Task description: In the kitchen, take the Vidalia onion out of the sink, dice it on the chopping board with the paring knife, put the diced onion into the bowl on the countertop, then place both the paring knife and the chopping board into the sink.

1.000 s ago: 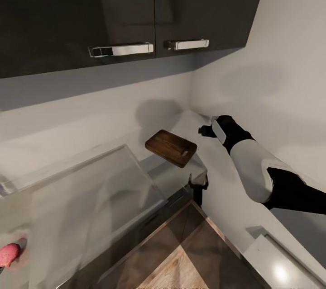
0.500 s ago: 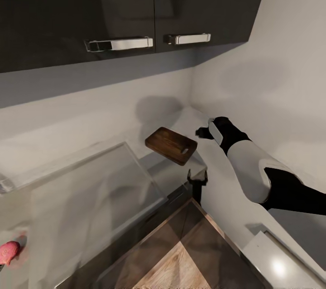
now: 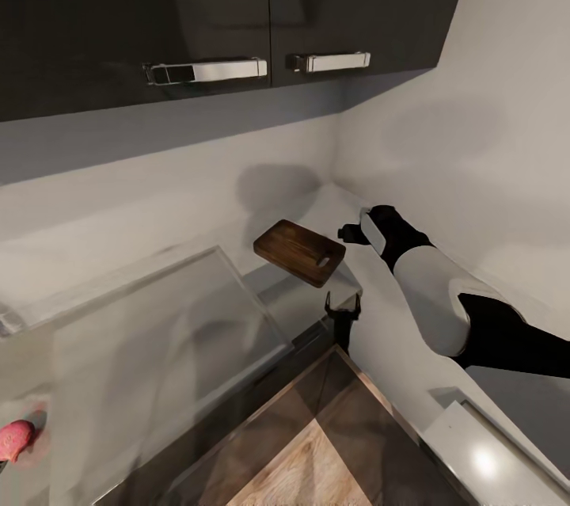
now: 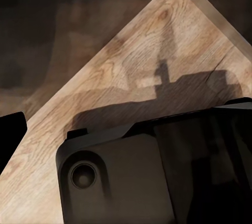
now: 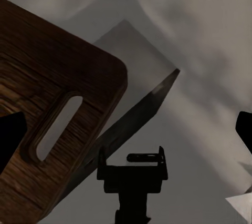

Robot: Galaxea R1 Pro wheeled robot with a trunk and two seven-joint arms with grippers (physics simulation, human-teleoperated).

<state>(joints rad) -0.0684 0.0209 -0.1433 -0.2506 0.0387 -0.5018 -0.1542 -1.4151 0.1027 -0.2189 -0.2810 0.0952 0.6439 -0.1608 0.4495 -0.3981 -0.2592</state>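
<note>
R gripper: my right arm reaches over the countertop toward the corner; gripper sits just beside the handle end of the chopping board, not touching it as far as I can see. In the right wrist view my two fingertips show at opp. edges, wide apart, nothing between them.

L gripper: low, over the wood floor by my base, pointing down; its two prongs stand apart w/ nothing held. A separate black forked thing is seen from the right wrist cam, past the board's corner.

Board: dark brown wood, lying flat near the counter corner, slot handle hole toward my R gripper. In the wrist view the slot is close to the rounded corner.

Onion: Vidalia onion, pinkish-red, far left at the picture's edge, well apart from the board, partly cut off.

Cabinets: dark wall cabinets above, w/ two chrome handles.

Floor: wood-look floor under my left wrist cam; same floor in head view.
</note>
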